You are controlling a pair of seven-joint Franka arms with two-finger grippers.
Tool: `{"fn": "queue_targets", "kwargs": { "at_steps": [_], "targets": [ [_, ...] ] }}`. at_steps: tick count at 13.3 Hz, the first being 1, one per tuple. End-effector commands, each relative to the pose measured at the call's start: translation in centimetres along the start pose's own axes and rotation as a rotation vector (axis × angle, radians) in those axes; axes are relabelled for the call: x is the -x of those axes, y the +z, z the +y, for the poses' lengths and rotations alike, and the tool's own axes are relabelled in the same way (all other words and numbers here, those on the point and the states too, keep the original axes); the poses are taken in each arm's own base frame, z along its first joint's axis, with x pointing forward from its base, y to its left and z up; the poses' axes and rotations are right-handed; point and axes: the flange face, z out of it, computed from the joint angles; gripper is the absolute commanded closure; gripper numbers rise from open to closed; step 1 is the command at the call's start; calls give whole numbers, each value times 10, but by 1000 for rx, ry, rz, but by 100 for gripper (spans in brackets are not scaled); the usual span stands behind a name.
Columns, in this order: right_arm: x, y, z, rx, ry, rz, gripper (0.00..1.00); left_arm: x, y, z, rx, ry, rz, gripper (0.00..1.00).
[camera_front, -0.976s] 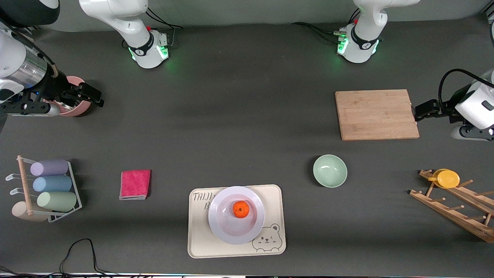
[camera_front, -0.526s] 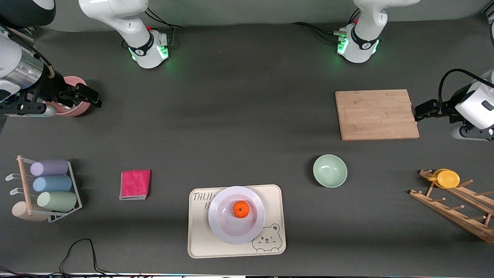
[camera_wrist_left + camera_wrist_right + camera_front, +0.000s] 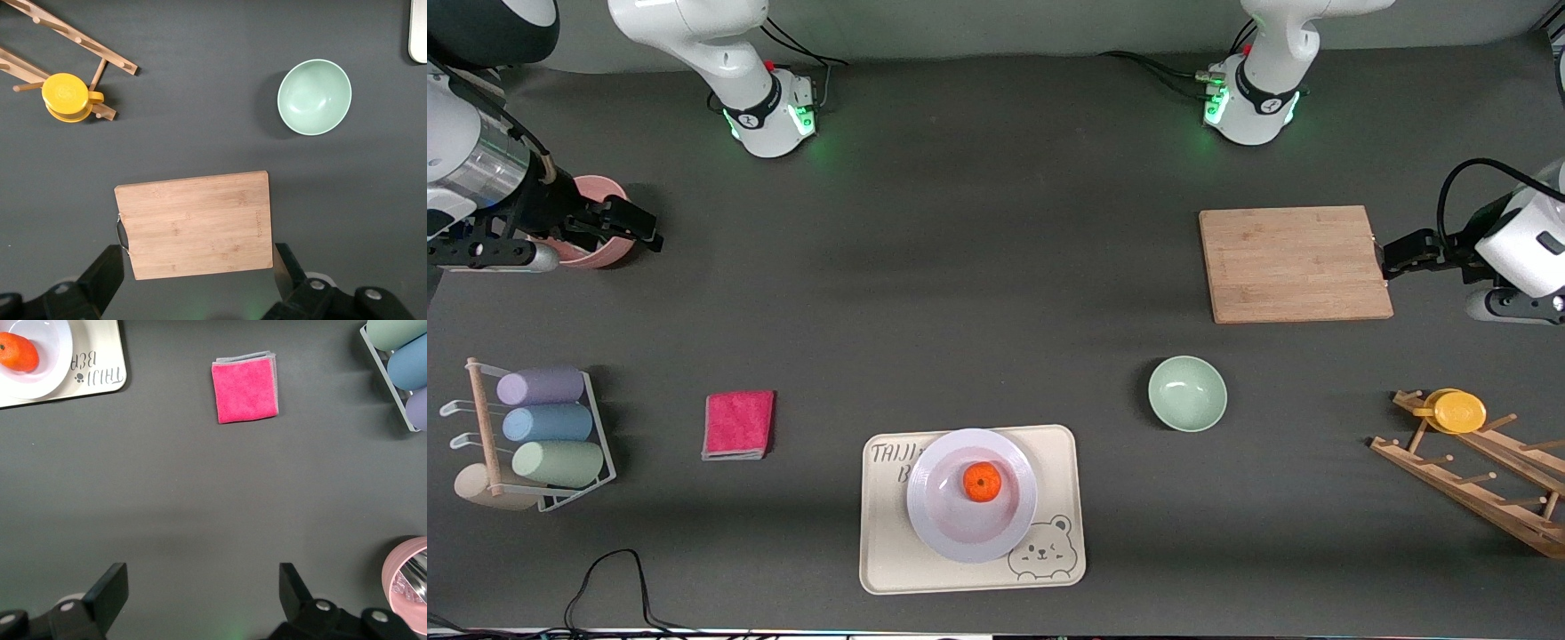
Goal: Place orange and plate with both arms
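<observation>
The dark grey bench (image 3: 978, 293) is carrying everything, and the two arms are hanging up over its two ends. The wooden cutting board (image 3: 1295, 263) is lying toward the left arm's end, with the left hand (image 3: 1400, 253) hanging in the air just off its outer edge; in the left wrist view its fingers (image 3: 107, 277) are standing wide apart with nothing between them. Nearest the front camera, about midway along the bench, the cream bear tray (image 3: 971, 508) is lying flat, and the plate (image 3: 972, 494) is resting on it, overlapping the tray's printed lettering. A wooden drying rack (image 3: 1476, 476) is sitting at the left arm's end with a yellow cup (image 3: 1456, 412) hung on one peg, and a wire holder of pastel rolls (image 3: 543, 427) is sitting at the right arm's end. The pale green bowl (image 3: 1187, 393) is sitting between the cutting board and the tray. The right hand (image 3: 624, 224) is hovering beside a pink bowl (image 3: 596, 233), with its fingers (image 3: 112, 592) spread apart and gripping nothing. A folded pink cloth (image 3: 739, 424) is lying between the roll holder and the tray. The orange (image 3: 982, 481) is sitting in the shallow centre of the plate.
</observation>
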Motion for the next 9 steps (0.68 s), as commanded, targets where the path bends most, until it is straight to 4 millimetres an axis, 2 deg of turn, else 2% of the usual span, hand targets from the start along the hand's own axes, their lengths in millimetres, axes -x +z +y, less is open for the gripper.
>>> {"fn": "queue_targets", "kwargs": {
  "at_steps": [1, 9],
  "targets": [
    [2, 1, 0, -17, -16, 5, 0, 5, -5, 0, -12, 10, -3, 0],
    [-3, 3, 0, -17, -14, 0, 0, 5, -9, -1, -36, -6, 9, 0]
  ]
}}
